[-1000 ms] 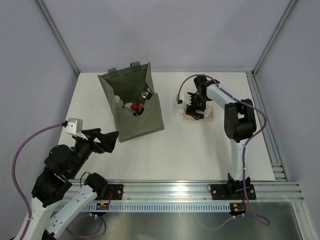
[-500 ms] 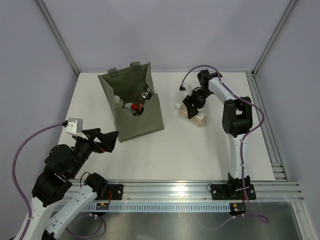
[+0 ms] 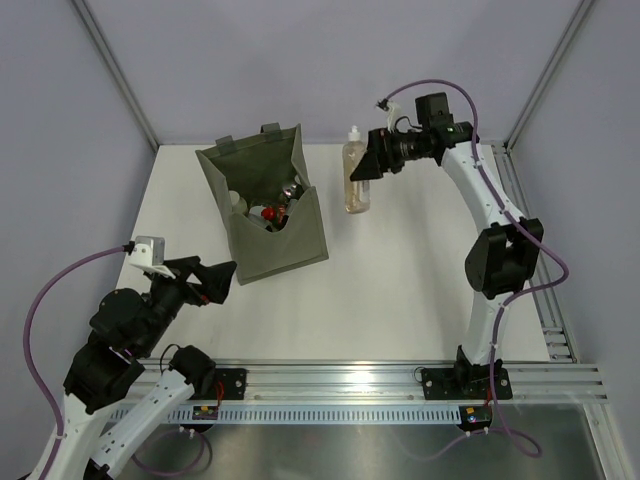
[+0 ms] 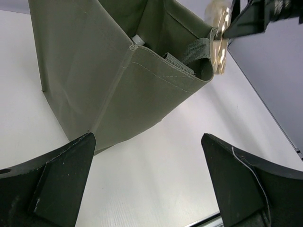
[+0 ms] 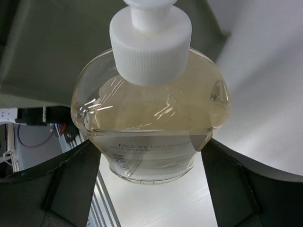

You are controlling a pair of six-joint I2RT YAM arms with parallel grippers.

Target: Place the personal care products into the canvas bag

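A: L pincer (image 3: 214,279)?
B: Nearest us, spread wide, empty, aimed at the canvas bag (image 3: 270,235) from near-left.
A: And the amber bottle (image 3: 356,192)?
B: Farther back, off the surface (image 3: 400,290), pinched at its sides by R pincer (image 3: 361,170), set on its right. Long axis looks upright, white cap (image 3: 354,134) up.
A: Bag vs. bottle?
B: Bag mouth's just left of it & lower, so carry leftward, I'd say. Other products (image 3: 268,213) already inside.

right tool (image 3: 368,166) raised, amber bottle (image 3: 356,182) lifted off table (image 3: 400,290), now upright
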